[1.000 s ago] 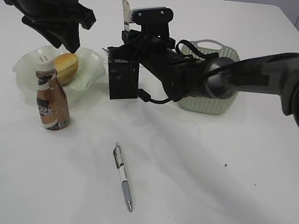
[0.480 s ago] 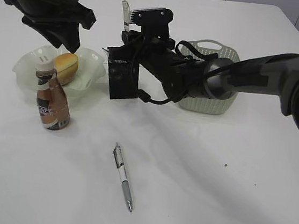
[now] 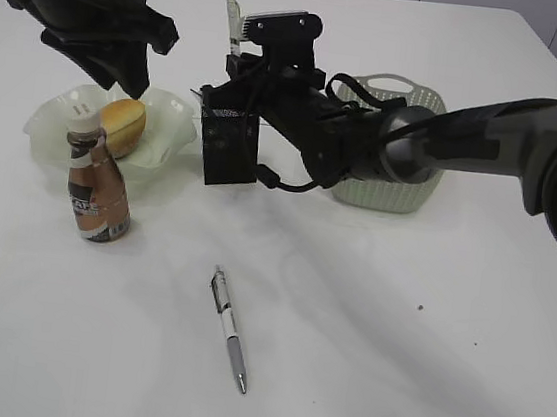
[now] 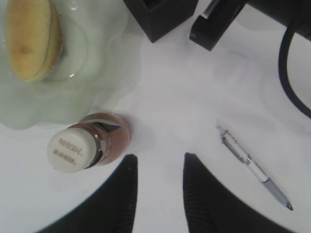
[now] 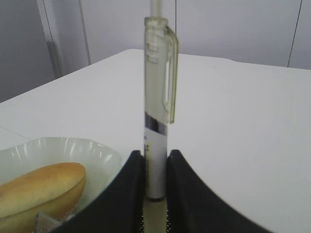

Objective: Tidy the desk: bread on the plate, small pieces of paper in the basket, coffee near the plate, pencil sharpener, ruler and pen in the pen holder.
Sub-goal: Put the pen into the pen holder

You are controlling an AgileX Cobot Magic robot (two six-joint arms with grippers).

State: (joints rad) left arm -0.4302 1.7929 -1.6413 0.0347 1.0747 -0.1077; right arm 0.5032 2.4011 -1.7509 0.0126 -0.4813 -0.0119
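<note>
My right gripper [image 3: 237, 61] [image 5: 156, 158] is shut on a clear pen [image 3: 233, 20] [image 5: 158, 121], held upright just above the black mesh pen holder [image 3: 230, 148] [image 4: 160, 14]. A second pen [image 3: 230, 329] [image 4: 255, 167] lies on the desk [image 3: 392, 362]. The bread [image 3: 122, 125] [image 4: 31, 39] rests in the green plate [image 3: 52, 122] [image 4: 87, 73], and the coffee [image 3: 97, 188] [image 4: 77, 148] stands against the plate's front. My left gripper [image 3: 123, 70] [image 4: 160, 162] hovers open and empty above the coffee. The ruler's clear end sticks out of the pen holder; the pencil sharpener and paper pieces are out of view.
The sage-green basket [image 3: 386, 196] stands right of the pen holder, partly behind my right arm. A cable from that arm [image 3: 282, 181] hangs beside the holder.
My right gripper and its pen are still in place over the pen holder. Nothing else has moved either.
</note>
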